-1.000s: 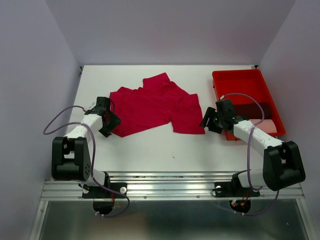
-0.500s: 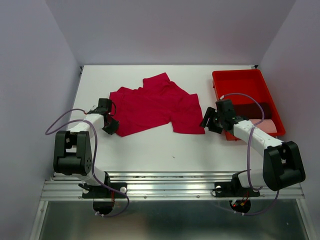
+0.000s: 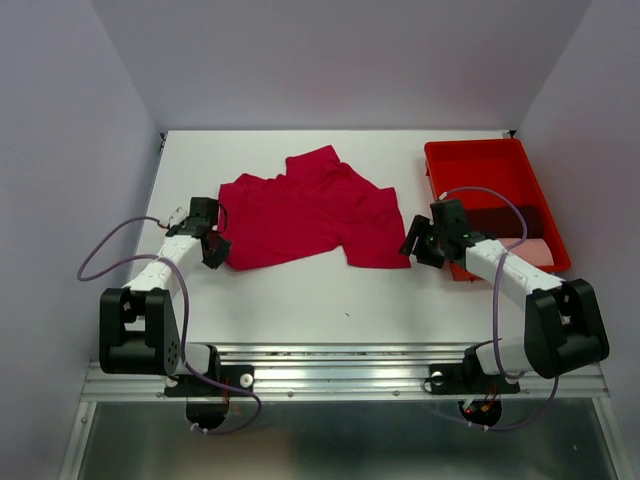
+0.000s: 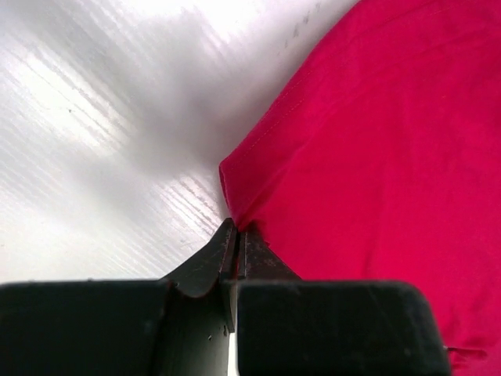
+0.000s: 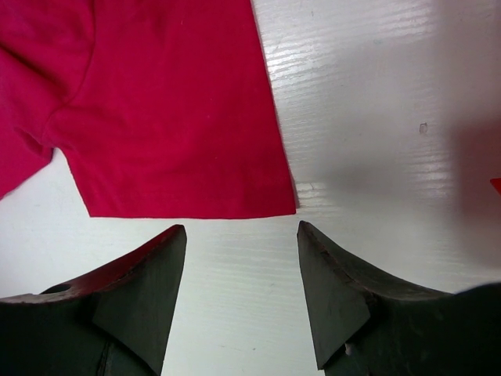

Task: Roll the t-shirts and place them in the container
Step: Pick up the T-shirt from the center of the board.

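Note:
A bright crimson t-shirt lies spread and rumpled on the white table. My left gripper is at its near-left corner. In the left wrist view the jaws are pressed together, pinching that corner of the crimson cloth at the left gripper's tips. My right gripper is low over the table just short of the shirt's near-right corner. In the right wrist view it stands open, with bare table between its fingers and the shirt's hem just ahead. A dark maroon t-shirt and a pale pink one lie in the tray.
A rigid red plastic tray stands at the right side of the table, right beside the right arm. Pale walls close in the table on the left, back and right. White tabletop shows in front of the shirt.
The left gripper has closed from wide open onto the shirt's near-left corner, and its arm has shifted a little. The right arm and gripper have not moved.

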{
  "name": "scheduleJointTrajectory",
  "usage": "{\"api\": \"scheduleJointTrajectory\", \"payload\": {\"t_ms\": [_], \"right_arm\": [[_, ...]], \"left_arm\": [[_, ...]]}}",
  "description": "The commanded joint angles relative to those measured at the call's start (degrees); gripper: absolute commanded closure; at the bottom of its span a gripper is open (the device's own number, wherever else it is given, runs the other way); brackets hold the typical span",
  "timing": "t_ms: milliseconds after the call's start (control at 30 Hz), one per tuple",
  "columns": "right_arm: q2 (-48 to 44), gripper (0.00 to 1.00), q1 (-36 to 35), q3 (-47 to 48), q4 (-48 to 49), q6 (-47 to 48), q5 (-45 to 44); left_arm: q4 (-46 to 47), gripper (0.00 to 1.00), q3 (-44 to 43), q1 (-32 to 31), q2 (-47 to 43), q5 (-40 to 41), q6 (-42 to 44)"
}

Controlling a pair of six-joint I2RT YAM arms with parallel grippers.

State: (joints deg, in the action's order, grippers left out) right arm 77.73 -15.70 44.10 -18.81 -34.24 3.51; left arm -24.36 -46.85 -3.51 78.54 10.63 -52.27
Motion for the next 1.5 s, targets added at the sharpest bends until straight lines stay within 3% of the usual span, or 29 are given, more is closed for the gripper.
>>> {"api": "scheduleJointTrajectory", "payload": {"t_ms": [0, 33, 133, 200, 233, 333, 500, 567, 733, 900, 933, 1067, 1467], "right_arm": [[0.8, 0.35, 0.3, 1.3, 1.7, 0.8, 0.3], [0.8, 0.35, 0.3, 1.2, 1.7, 0.9, 0.3], [0.6, 0.35, 0.3, 0.8, 1.7, 0.8, 0.2], [0.2, 0.35, 0.3, 0.6, 1.7, 0.8, 0.1], [0.2, 0.35, 0.3, 0.6, 1.6, 0.8, 0.1], [0.3, 0.35, 0.3, 0.7, 1.7, 0.8, 0.2], [0.5, 0.35, 0.3, 1.0, 1.7, 0.8, 0.4], [0.5, 0.35, 0.3, 1.1, 1.7, 0.8, 0.4], [0.4, 0.35, 0.3, 1.2, 1.6, 1.0, 0.6], [0.5, 0.35, 0.3, 1.3, 1.4, 1.0, 0.5], [0.5, 0.35, 0.3, 1.3, 1.5, 1.0, 0.4], [1.0, 0.35, 0.3, 1.6, 1.6, 1.0, 0.8], [1.5, 0.35, 0.3, 1.8, 1.7, 1.7, 0.5]], "left_arm": [[-2.0, 0.92, 2.3, 0.2, -1.2, 1.4, 0.7], [-1.6, 0.77, 2.7, 0.2, -1.3, 0.9, 0.9], [-0.9, 0.54, 3.4, 0.2, -1.5, 0.1, 1.4], [0.1, 0.49, 4.1, 0.2, -1.9, -0.6, 1.6], [0.7, 0.39, 4.3, 0.2, -2.0, -0.8, 1.6], [1.6, 0.29, 4.8, 0.2, -2.0, -1.5, 1.8], [3.4, 0.25, 6.0, 0.2, -1.6, -2.0, 1.3], [4.1, 0.34, 6.2, 0.2, -1.3, -1.8, 0.4], [5.0, 0.44, 5.5, 0.2, -0.2, -1.3, 0.2], [4.3, 0.65, 4.6, 0.2, 0.3, -0.6, 0.1], [4.2, 0.75, 4.6, 0.2, 0.3, -0.5, 0.2], [3.3, 0.98, 4.1, 0.2, 0.6, 0.5, 0.9], [-3.7, 1.00, 2.7, 1.7, -3.0, 7.6, 0.6]]}}
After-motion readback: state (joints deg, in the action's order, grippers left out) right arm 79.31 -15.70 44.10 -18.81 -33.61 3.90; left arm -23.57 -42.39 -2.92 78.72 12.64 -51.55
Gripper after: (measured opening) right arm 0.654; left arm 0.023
